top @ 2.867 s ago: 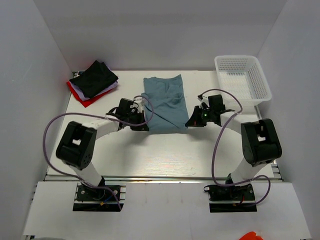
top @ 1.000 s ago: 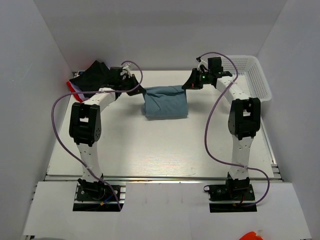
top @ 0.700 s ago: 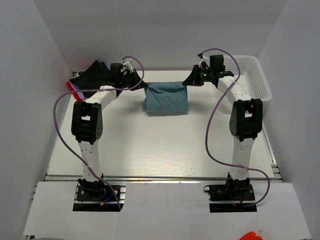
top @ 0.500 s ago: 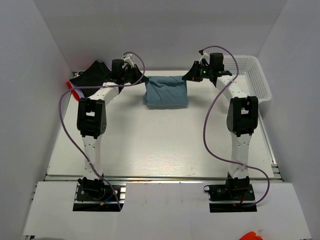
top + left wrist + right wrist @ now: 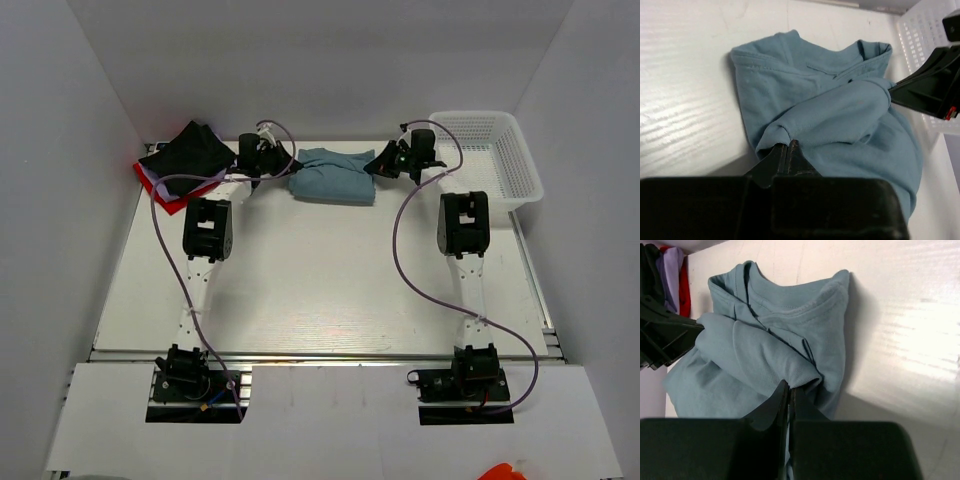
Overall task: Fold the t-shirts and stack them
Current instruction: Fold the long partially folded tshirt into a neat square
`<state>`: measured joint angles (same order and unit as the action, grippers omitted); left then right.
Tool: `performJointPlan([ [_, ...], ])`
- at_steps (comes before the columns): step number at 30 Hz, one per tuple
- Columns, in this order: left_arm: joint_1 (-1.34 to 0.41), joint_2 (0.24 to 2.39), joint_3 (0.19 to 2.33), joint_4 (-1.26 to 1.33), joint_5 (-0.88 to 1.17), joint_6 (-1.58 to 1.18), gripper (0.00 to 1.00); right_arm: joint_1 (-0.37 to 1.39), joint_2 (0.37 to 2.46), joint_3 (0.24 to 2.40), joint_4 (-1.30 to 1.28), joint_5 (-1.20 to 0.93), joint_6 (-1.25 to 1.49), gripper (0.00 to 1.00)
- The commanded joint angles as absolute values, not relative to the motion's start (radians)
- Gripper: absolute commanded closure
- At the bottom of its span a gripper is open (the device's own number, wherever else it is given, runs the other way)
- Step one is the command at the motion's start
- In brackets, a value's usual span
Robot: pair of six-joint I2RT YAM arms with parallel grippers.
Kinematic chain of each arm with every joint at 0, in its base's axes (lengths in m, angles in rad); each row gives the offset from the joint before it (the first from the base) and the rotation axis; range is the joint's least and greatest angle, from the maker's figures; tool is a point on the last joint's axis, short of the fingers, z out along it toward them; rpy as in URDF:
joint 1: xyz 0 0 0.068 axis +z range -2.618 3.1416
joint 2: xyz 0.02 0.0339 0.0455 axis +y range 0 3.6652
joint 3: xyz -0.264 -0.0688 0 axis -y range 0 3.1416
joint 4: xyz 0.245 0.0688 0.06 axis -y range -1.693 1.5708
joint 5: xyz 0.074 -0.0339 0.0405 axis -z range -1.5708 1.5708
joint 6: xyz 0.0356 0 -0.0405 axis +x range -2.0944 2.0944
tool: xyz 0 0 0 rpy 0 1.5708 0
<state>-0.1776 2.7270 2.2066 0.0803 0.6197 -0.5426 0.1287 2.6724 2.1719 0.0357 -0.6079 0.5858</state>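
The dusty blue-teal t-shirt (image 5: pixel 333 175) lies folded over at the back middle of the table. My left gripper (image 5: pixel 283 165) is shut on its left edge; in the left wrist view (image 5: pixel 788 145) the closed tips pinch a bunched fold of the shirt (image 5: pixel 840 115). My right gripper (image 5: pixel 378 165) is shut on the shirt's right edge; in the right wrist view (image 5: pixel 789 386) the tips pinch a fold of the shirt (image 5: pixel 760 345). A black t-shirt (image 5: pixel 188 155) lies on red and purple ones (image 5: pixel 160 186) at the back left.
A white mesh basket (image 5: pixel 487 155) stands at the back right, its edge showing in the left wrist view (image 5: pixel 930 30). Both arms are stretched far toward the back wall. White walls enclose the table on three sides.
Both grippers carried the shirt's near edge toward the back. The arms are now stretched out further back and lower.
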Motion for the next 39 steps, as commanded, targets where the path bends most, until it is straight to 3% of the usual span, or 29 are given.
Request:
performJointPlan([
  [1,-0.193,2.637,2.148,0.089,0.684,-0.52,1.0,0.146,2.574,2.148,-0.09,-0.564,0.56,1.0],
  [3,-0.213,2.58,2.036,0.089,0.701,-0.511,1.0,0.167,2.495,2.034,-0.124,-0.548,0.528,1.0],
  [7,-0.225,2.328,1.563,0.185,0.69,-0.473,1.0,0.225,2.326,1.743,-0.077,-0.541,0.465,1.0],
  [8,-0.241,2.207,1.426,0.195,0.668,-0.463,1.0,0.238,2.224,1.582,-0.051,-0.534,0.451,1.0],
  [12,-0.29,1.925,1.2,0.112,0.597,-0.379,1.0,0.265,2.048,1.227,-0.014,-0.541,0.445,1.0],
  [15,-0.333,1.763,0.976,0.046,0.575,-0.36,1.0,0.294,1.87,1.097,-0.014,-0.589,0.41,1.0],
  [16,-0.342,1.652,0.884,0.026,0.56,-0.36,1.0,0.31,1.782,0.957,-0.012,-0.588,0.388,1.0],
  [19,-0.373,1.428,0.771,-0.085,0.51,-0.373,1.0,0.325,1.544,0.8,-0.026,-0.621,0.35,1.0],
  [26,-0.393,1.093,0.73,-0.159,0.439,-0.382,1.0,0.327,1.209,0.739,-0.162,-0.649,0.302,1.0],
  [36,-0.393,1.13,0.796,-0.069,0.465,-0.382,1.0,0.318,1.088,0.769,-0.255,-0.503,0.324,1.0],
  [39,-0.393,1.181,0.903,-0.139,0.437,-0.342,1.0,0.311,1.114,0.799,-0.255,-0.567,0.316,1.0],
])
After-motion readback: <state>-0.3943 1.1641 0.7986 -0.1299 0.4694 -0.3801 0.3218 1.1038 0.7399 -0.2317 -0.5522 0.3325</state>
